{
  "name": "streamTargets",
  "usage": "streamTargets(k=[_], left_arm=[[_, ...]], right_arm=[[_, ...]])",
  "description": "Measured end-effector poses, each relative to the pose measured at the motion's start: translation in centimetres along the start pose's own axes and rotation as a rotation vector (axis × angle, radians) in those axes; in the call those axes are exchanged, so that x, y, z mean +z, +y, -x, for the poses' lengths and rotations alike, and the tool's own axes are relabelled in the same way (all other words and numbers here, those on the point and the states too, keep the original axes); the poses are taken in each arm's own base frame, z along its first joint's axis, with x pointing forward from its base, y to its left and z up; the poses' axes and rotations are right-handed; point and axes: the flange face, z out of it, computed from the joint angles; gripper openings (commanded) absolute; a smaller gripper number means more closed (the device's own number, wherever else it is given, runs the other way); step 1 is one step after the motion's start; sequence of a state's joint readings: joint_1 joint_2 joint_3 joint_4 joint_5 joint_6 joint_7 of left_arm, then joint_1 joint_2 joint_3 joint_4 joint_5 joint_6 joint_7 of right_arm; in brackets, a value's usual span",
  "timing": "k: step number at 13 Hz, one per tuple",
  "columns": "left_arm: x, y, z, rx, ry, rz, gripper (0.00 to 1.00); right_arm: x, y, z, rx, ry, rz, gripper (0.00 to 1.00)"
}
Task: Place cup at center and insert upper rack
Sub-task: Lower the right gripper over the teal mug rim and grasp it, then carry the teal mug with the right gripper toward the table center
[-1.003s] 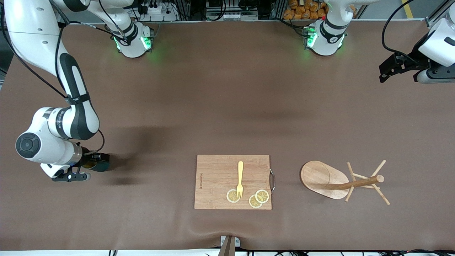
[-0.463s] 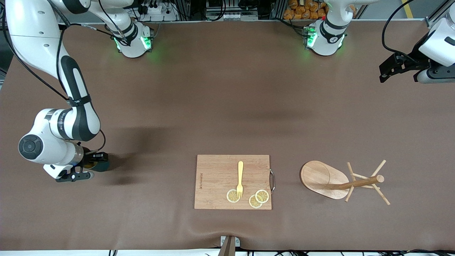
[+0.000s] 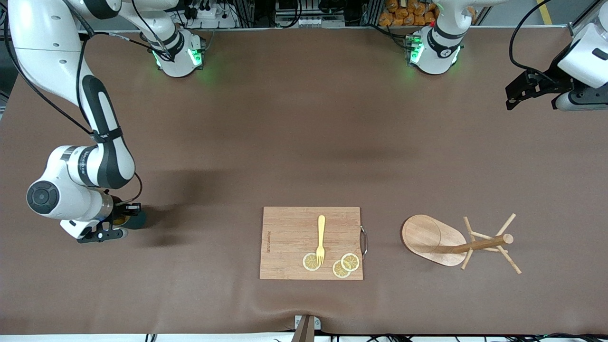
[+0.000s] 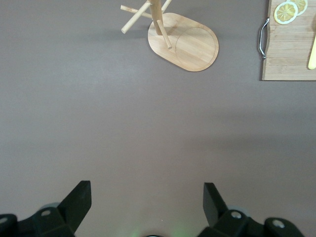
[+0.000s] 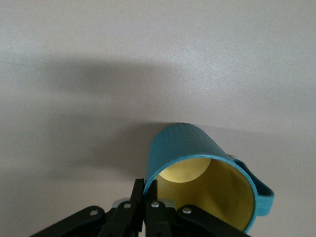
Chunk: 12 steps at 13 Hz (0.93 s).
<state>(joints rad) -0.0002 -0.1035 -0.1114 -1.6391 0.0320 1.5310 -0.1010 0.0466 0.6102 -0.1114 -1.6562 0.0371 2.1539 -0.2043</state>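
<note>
Right gripper (image 3: 124, 219) has pinched shut on teal mug (image 5: 207, 173) rim, mug mostly hidden, well toward right arm's end from cutting board (image 3: 311, 242). Left gripper (image 4: 147, 197) waits, fingers spread, empty.

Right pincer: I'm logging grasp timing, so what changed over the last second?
The right pincer closed on the cup rim, at the right arm's end of the table. The left pincer stayed open and waiting; upper rack and cutting board did not move.

Right pincer (image 5: 147, 190) clamped low; left pincer (image 4: 147, 197) waits, spread wide.
</note>
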Motion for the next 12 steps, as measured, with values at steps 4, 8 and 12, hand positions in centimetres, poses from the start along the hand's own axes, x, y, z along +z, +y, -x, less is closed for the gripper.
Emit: streamTargets(k=[4, 8, 12], left_arm=[[0.5, 0.3, -0.3, 0.002, -0.01, 0.014, 1.0], [0.9, 0.2, -0.5, -0.001, -0.017, 0.016, 1.0], [0.9, 0.1, -0.7, -0.011, -0.013, 0.018, 1.0]], right_arm=[[-0.2, -0.2, -0.2, -0.004, 0.005, 0.0, 0.0], [-3.5, -3.1, -1.8, -0.049, 0.072, -0.008, 0.0], [-7.5, -9.8, -2.0, -0.084, 0.108, -0.015, 0.0]])
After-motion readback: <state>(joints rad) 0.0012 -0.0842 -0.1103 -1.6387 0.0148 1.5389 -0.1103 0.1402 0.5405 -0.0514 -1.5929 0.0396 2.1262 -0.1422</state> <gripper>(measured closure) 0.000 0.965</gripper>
